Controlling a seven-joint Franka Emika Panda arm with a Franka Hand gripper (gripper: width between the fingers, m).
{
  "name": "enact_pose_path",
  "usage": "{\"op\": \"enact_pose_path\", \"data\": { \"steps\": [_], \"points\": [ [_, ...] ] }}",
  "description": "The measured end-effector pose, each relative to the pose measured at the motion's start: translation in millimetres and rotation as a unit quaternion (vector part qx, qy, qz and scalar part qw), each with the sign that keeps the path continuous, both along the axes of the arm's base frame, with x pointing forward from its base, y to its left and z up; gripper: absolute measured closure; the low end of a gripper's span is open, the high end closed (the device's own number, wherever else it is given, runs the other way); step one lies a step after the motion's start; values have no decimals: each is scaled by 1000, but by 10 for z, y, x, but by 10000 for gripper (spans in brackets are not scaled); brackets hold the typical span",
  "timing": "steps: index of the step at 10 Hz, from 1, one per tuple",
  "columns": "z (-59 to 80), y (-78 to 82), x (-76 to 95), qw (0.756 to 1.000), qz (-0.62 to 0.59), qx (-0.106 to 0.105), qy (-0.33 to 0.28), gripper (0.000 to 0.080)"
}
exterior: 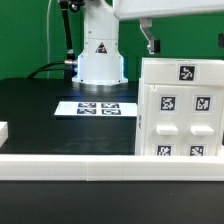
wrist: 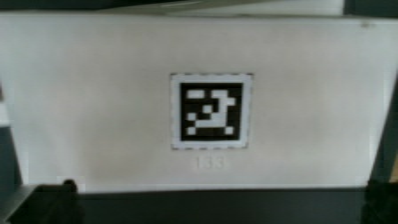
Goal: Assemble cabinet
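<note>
The cabinet [exterior: 180, 110] is a large white box with several black-and-white tags. It stands on the black table at the exterior view's right. In the wrist view its top face [wrist: 196, 60] fills the picture, with one tag [wrist: 210, 108] in the middle. My gripper [wrist: 221, 206] hangs just above the cabinet's top, open and empty. Its two dark fingertips [wrist: 57, 205] stand wide apart at the picture's edges. In the exterior view one finger [exterior: 151, 42] shows above the cabinet's top left corner.
The marker board [exterior: 97, 107] lies flat in front of the robot's white base [exterior: 100, 60]. A long white border rail [exterior: 70, 166] runs along the table's near edge. A small white piece [exterior: 3, 131] sits at the exterior view's left edge.
</note>
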State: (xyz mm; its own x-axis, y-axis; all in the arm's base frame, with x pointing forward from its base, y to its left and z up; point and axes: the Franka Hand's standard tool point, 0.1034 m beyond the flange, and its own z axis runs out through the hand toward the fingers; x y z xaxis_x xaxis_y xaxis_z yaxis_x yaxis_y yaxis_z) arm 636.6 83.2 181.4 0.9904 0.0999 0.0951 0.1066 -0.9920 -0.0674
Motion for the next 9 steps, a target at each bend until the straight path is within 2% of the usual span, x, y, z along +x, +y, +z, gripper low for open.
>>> {"op": "enact_pose_path", "data": {
  "steps": [2, 5, 6, 8, 9],
  "points": [
    [-5, -30, 0, 994, 108, -13, -5, 2],
    [-52, -12, -23, 968, 245, -42, -11, 2],
    [-64, 5, -33, 962, 268, -44, -14, 2],
    [-71, -44, -32, 935, 350, -54, -16, 2],
    [-54, -37, -53, 906, 418, -67, -13, 2]
  ]
}}
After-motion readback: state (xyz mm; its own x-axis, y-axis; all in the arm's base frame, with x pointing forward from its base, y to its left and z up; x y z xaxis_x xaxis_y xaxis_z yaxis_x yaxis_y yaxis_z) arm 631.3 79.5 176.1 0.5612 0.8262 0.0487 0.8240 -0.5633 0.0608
